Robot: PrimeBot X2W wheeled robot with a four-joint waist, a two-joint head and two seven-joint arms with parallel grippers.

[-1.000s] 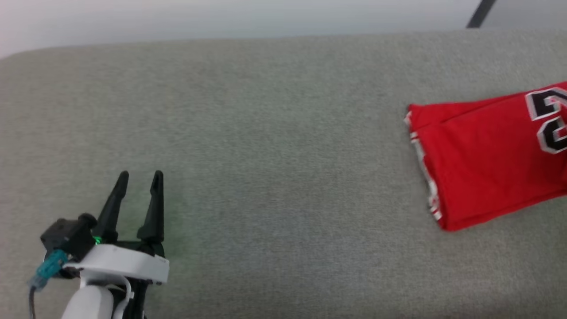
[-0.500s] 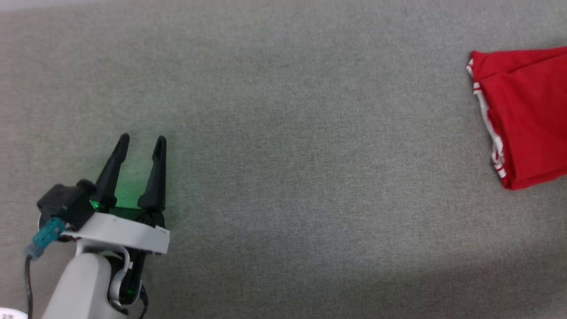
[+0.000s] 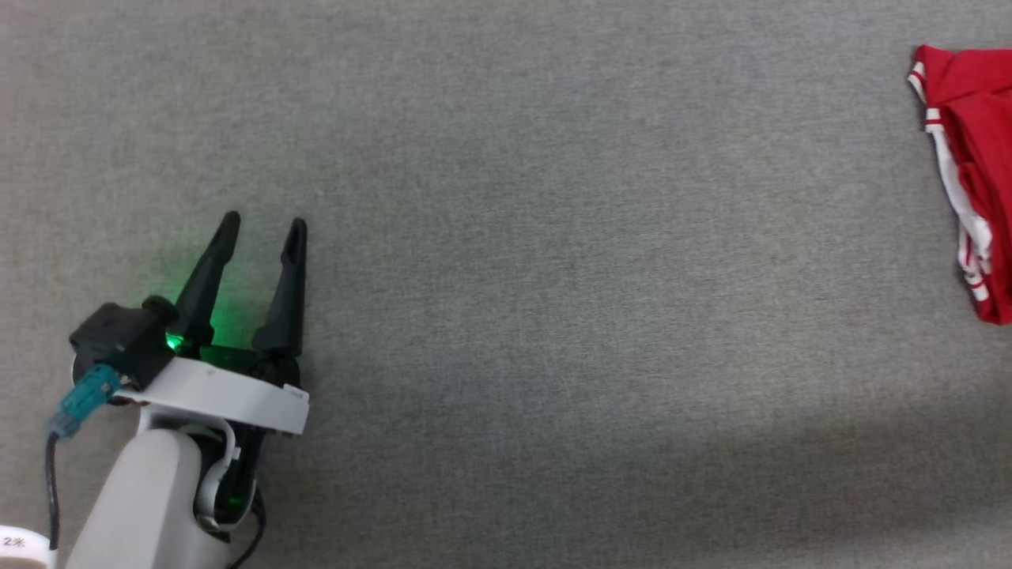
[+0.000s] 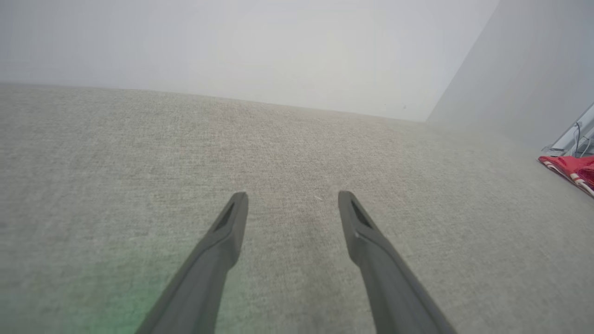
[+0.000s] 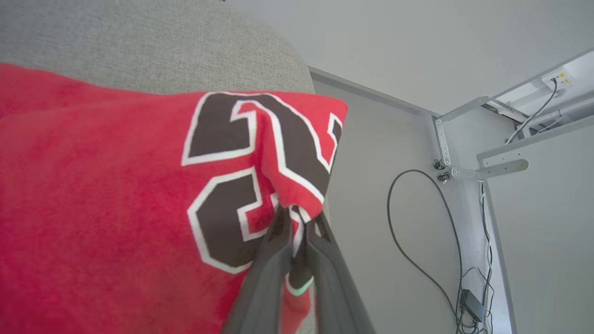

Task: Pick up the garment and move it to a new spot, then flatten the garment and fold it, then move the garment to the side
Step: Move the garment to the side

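The garment [image 5: 116,195], a folded red jersey with black white-edged number lettering, lies on the grey fabric surface [image 3: 553,276]. In the head view its striped edge [image 3: 968,182] shows at the far right. My right gripper [image 5: 297,215] is shut on the garment's edge beside the lettering, near the surface's rounded end. My left gripper [image 3: 263,229] hovers open at the lower left of the head view, far from the garment, with nothing between its fingers. From the left wrist, the left gripper [image 4: 292,199] points over bare fabric, and the garment [image 4: 568,168] is a red patch at the far right.
Beyond the surface's rounded end, the right wrist view has a pale floor with a black cable [image 5: 417,222] and metal frame parts [image 5: 464,171]. A pale wall [image 4: 232,46] rises behind the surface's far edge.
The head camera has tilted down and swung left, so the garment slides toward the right edge and the surface's far edge leaves the picture. The left gripper stays open.
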